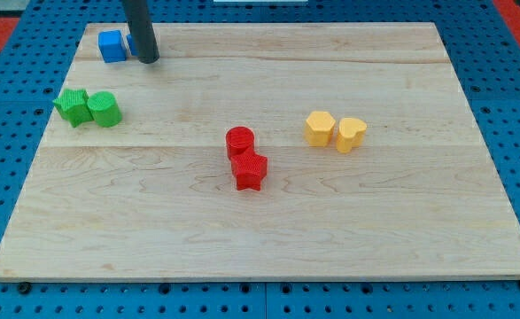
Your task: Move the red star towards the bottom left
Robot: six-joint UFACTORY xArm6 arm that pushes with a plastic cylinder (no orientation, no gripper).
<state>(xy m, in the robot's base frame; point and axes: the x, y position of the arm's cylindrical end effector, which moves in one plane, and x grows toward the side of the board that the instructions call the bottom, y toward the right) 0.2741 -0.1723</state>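
The red star (250, 172) lies near the board's middle, touching a red cylinder (239, 142) just above it. My tip (147, 59) rests on the board near the view's top left, right beside a blue block (112, 46). The tip is far from the red star, up and to the left of it.
A green star (71, 106) and a green cylinder (104, 109) sit together at the left edge. A yellow hexagon (320, 128) and a yellow heart (351, 134) sit together right of centre. The wooden board (268, 239) lies on a blue pegboard.
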